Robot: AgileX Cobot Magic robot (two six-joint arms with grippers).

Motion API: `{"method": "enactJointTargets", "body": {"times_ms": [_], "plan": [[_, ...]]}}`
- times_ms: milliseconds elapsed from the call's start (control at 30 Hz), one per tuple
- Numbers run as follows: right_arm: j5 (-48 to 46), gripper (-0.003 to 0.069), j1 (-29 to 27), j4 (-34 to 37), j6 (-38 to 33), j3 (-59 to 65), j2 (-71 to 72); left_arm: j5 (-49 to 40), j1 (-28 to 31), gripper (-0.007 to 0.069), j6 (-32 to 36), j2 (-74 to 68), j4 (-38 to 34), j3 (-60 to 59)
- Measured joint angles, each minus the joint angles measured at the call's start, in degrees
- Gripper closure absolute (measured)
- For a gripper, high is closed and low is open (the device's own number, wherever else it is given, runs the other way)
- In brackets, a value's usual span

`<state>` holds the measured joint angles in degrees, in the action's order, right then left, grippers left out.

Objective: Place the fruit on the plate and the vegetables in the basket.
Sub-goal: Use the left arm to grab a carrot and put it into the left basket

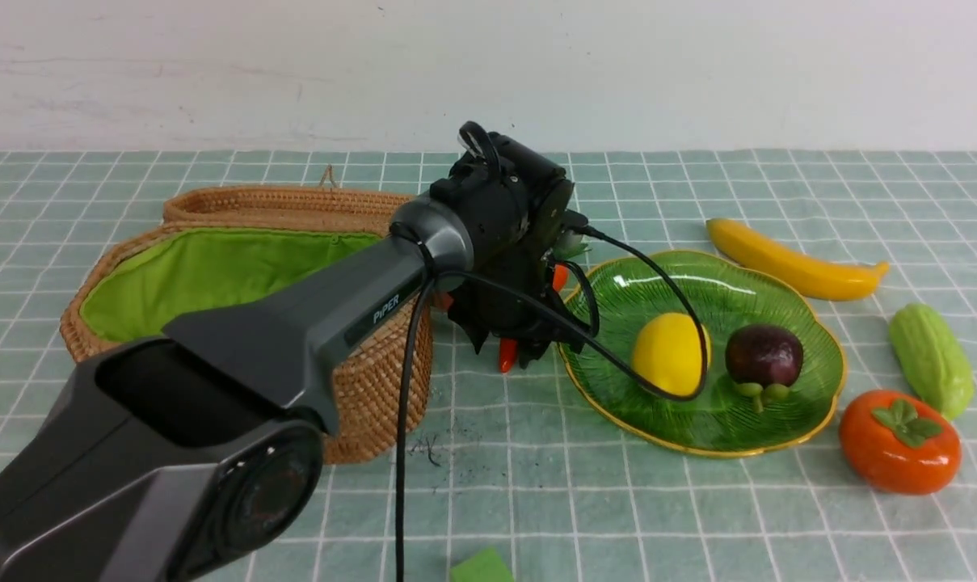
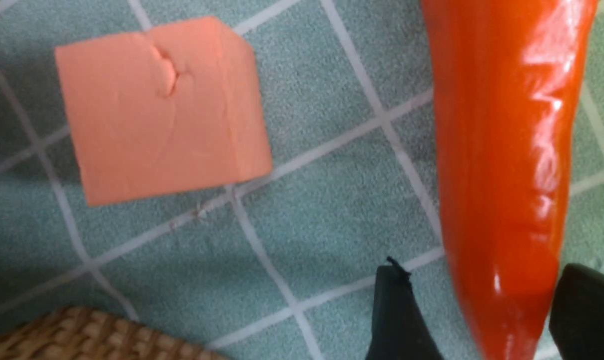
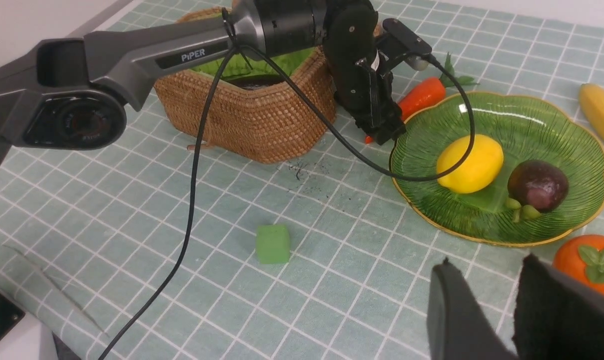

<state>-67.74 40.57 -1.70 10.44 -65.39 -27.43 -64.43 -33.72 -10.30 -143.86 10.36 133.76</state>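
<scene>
The orange carrot (image 2: 501,150) lies on the cloth between the basket (image 1: 375,380) and the green plate (image 1: 666,283). My left gripper (image 2: 476,270) stands open astride its thin end; one finger is against it and the other is a little apart. A lemon (image 1: 668,353) and a mangosteen (image 1: 764,356) sit on the plate. Banana (image 1: 795,263), green gourd (image 1: 930,360) and persimmon (image 1: 900,440) lie on the cloth around the plate's right side. My right gripper (image 3: 487,260) hovers part open and empty, high above the table.
A salmon-pink cube (image 2: 162,110) rests by the carrot, close to the basket wall. A green cube (image 3: 272,243) lies on the cloth nearer the robot. The wicker lid (image 1: 278,206) leans behind the basket. The left arm's black cable (image 1: 403,420) hangs down.
</scene>
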Motion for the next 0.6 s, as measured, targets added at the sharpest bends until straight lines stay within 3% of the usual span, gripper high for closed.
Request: {"method": "enactJointTargets", "body": {"times_ms": [433, 600], "plan": [[-0.2, 0.0461, 0.0, 0.0, 0.1, 0.0, 0.0, 5.3, 0.2, 0.0228, 0.0, -0.6, -0.2, 0.0], [-0.4, 0.0461, 0.0, 0.0, 0.1, 0.0, 0.0, 5.7, 0.2, 0.0319, 0.0, -1.3, -0.3, 0.3]]}}
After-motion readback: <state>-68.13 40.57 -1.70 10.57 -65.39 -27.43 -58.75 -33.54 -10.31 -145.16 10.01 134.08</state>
